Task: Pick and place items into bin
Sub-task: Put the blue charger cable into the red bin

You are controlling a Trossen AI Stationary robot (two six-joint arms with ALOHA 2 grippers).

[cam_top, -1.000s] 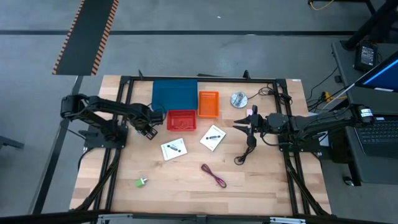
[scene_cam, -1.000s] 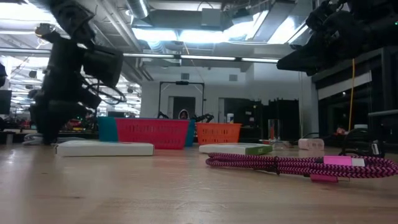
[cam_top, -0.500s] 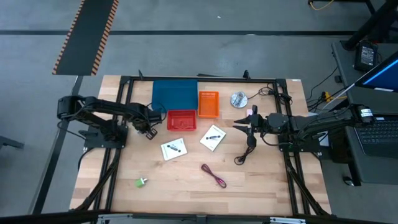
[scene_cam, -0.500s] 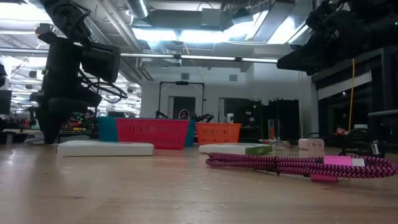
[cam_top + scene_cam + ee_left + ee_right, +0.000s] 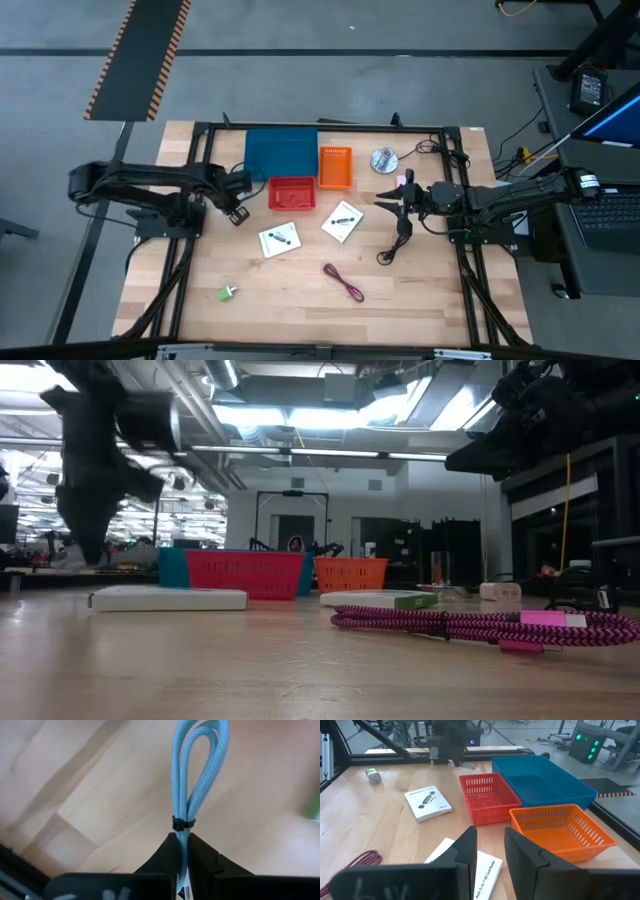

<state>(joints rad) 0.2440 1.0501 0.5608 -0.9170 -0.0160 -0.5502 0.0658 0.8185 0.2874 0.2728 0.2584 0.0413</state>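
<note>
My left gripper [image 5: 238, 213] hangs over the table's left part, left of the red basket [image 5: 292, 194], shut on a light-blue bundled cable [image 5: 197, 765]. A black tie [image 5: 182, 824] binds the bundle. Two white cards [image 5: 280, 240] [image 5: 343, 222], a dark-red cable [image 5: 344, 283] and a tiny green piece [image 5: 227, 293] lie flat on the wood. A black cable [image 5: 397, 243] lies below my right gripper [image 5: 385, 203], which is open, level and has nothing between its fingers [image 5: 470, 852]. My left gripper pinches the blue cable bundle between its two fingers, just behind the black tie [image 5: 182, 832]. The fingers point down and run along the strands. The loops [image 5: 200, 750] stick out beyond the fingertips toward the table; whether they touch the wood cannot be told.
A blue bin [image 5: 281, 152] and an orange basket [image 5: 335, 167] stand at the far side beside the red basket. A silver round thing [image 5: 384, 160] lies far right. A black frame [image 5: 200, 130] borders the table. Bare wood lies near the front edge.
My left gripper has risen from the table and tipped more upright, while its arm has drawn back toward the table's left edge.
</note>
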